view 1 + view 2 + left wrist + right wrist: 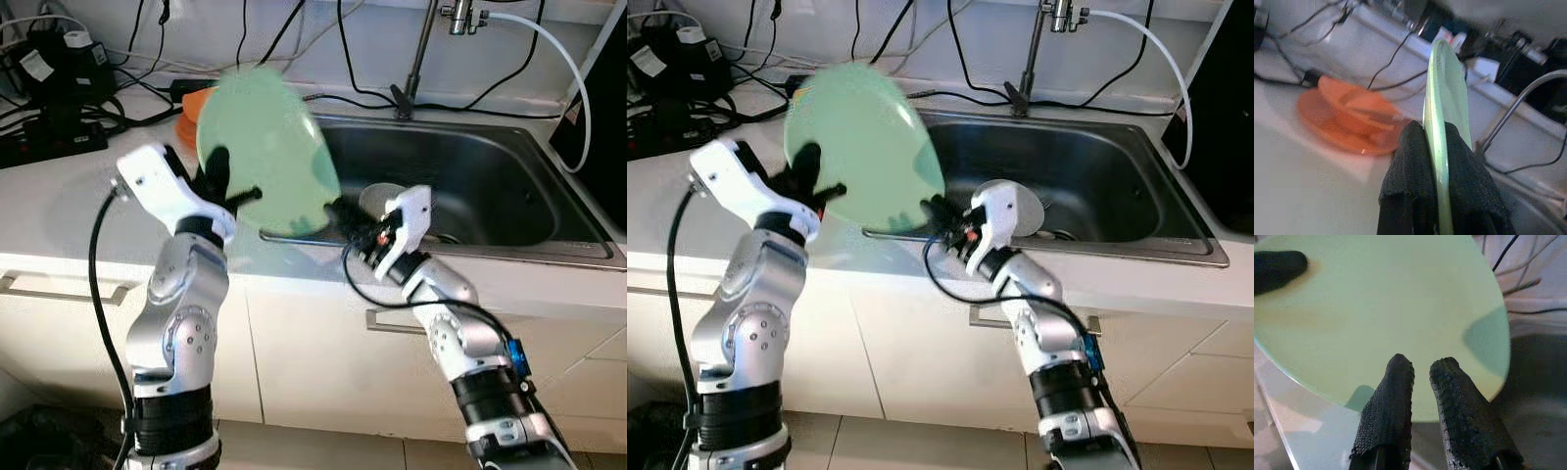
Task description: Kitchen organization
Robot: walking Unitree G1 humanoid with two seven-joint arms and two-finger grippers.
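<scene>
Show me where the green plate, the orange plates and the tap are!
green plate [266, 147], left eye view, middle of its face.
orange plates [1347, 115], left wrist view, top of the stack.
tap [419, 54], left eye view, its upright pipe.

The plate [266, 147] is plain pale green, and the dishes [1347, 115] stacked behind it are orange. Both hands have black, knobbly-textured fingers [1388, 406] on silver arms; the worktop [59, 211] is white, the sink [490, 186] dull grey steel.
</scene>
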